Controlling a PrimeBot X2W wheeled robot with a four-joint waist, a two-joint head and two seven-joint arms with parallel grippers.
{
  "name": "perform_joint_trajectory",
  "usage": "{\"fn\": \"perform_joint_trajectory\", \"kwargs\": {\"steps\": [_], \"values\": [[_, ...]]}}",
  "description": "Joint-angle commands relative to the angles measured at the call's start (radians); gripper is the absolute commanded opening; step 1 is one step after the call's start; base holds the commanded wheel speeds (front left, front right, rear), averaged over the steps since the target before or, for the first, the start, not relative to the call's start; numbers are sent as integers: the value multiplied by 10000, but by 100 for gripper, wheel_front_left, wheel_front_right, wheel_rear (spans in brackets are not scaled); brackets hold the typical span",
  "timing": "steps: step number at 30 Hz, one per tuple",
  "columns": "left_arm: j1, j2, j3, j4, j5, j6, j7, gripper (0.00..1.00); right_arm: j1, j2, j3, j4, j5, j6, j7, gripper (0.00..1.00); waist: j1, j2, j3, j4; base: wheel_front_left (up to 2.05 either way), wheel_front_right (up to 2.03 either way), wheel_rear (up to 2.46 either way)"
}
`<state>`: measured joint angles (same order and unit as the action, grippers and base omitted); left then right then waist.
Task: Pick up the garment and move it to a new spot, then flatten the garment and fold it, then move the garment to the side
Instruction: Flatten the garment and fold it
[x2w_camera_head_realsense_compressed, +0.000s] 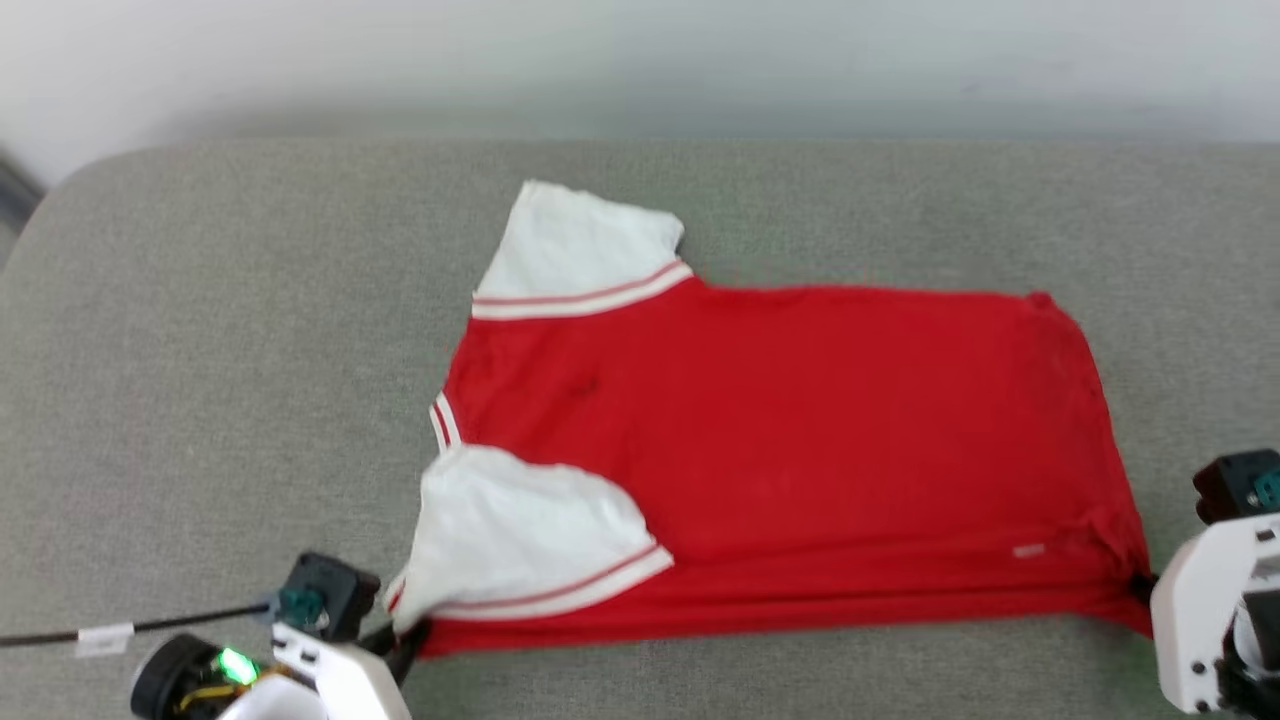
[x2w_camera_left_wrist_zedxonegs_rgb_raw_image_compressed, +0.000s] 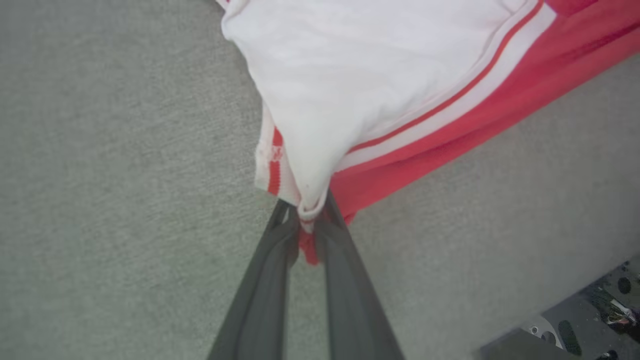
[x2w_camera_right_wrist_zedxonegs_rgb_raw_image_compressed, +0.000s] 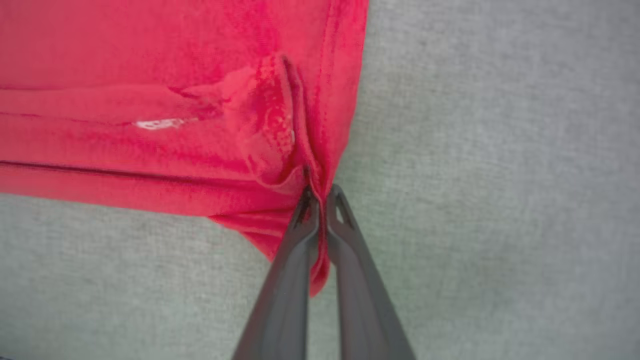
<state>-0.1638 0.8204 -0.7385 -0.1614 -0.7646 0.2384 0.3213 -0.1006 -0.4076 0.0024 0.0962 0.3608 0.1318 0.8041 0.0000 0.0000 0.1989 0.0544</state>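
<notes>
The garment (x2w_camera_head_realsense_compressed: 780, 450), a bright red T-shirt with white sleeves, lies spread sideways on the grey cushion, neck end to the left and hem to the right. My left gripper (x2w_camera_head_realsense_compressed: 408, 632) is shut on the near left corner, where the white sleeve meets the red cloth; in the left wrist view that gripper (x2w_camera_left_wrist_zedxonegs_rgb_raw_image_compressed: 306, 212) pinches the bunched sleeve (x2w_camera_left_wrist_zedxonegs_rgb_raw_image_compressed: 350, 75) edge. At the near hem corner my right gripper (x2w_camera_head_realsense_compressed: 1143, 587) is shut on the red fabric, and in the right wrist view the same gripper (x2w_camera_right_wrist_zedxonegs_rgb_raw_image_compressed: 320, 192) has cloth squeezed between both fingers. The garment's near edge (x2w_camera_right_wrist_zedxonegs_rgb_raw_image_compressed: 150, 185) is folded over.
The grey fabric cushion (x2w_camera_head_realsense_compressed: 220, 380) runs the full width, with a pale wall (x2w_camera_head_realsense_compressed: 640, 60) behind it. A black cable (x2w_camera_head_realsense_compressed: 130, 628) trails left from my left wrist. Bare cushion lies left of the shirt and along the front edge.
</notes>
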Motion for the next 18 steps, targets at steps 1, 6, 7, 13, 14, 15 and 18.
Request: {"fn": "perform_joint_trajectory", "kwargs": {"steps": [1,6,7,13,14,15,18], "values": [[202,131,-7,45,-75,71,-32,0,236,-225,-72,-93,71,-21,103,0,0,0,-315,-157,0,0,0],[1074,173,-314,-96,-362,120,-1,0,1124,-566,-324,-837,431,-21,669,0,0,0,-639,-328,0,0,0],[1201,151,-347,-112,-414,147,-39,0,1272,-551,-407,-935,473,-21,727,0,0,0,-676,-348,0,0,0],[1558,-89,-527,176,-567,9,-270,0,1986,-320,-699,-1006,233,-21,740,0,0,0,-709,-396,0,0,0],[1569,-169,-567,248,-604,-96,-312,0,2063,-263,-685,-944,169,-21,682,0,0,0,-707,-401,0,0,0],[1578,-234,-608,347,-650,-190,-333,0,2115,-154,-676,-843,171,-19,654,0,0,0,-708,-406,0,0,0],[1548,-370,-735,720,-696,-449,-412,0,2167,49,-634,-555,305,-19,484,0,0,0,-734,-413,0,0,0]]}}
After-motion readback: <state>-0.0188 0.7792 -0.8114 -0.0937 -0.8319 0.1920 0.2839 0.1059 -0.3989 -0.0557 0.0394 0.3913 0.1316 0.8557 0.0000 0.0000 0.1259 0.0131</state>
